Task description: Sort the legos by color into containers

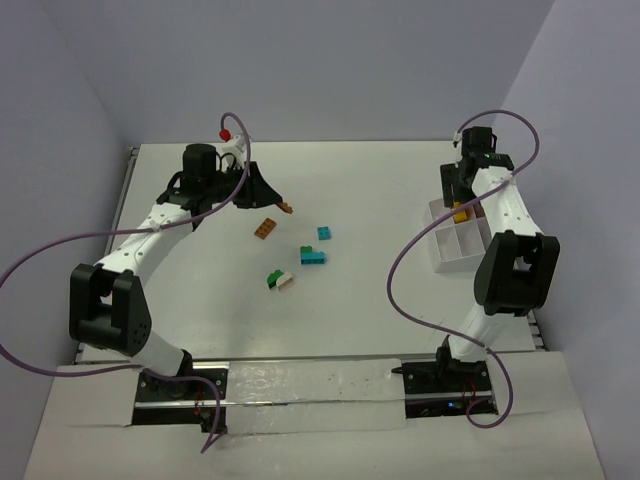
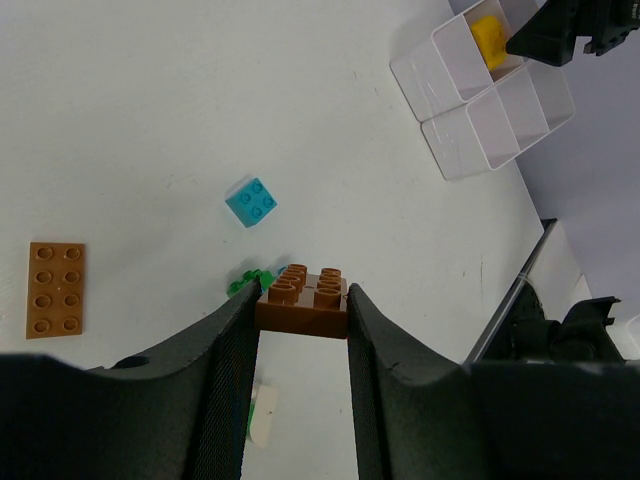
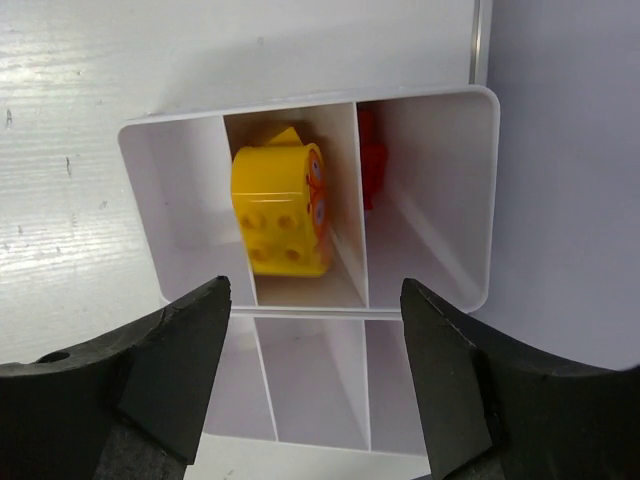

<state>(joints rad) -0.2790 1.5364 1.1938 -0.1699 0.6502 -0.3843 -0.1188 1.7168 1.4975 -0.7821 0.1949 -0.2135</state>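
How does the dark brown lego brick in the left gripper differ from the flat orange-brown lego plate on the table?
The dark brown lego brick is clamped in the left gripper; the flat orange-brown lego plate lies loose on the white table. The brick is thin with two rows of studs, like the plate. Both are studded and outside the white tray.

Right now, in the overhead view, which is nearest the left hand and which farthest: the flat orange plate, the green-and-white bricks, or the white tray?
From the left hand, shut on a brown brick:
1. the flat orange plate, right beside it
2. the green-and-white bricks, nearer the arm bases
3. the white tray, far off on the right side
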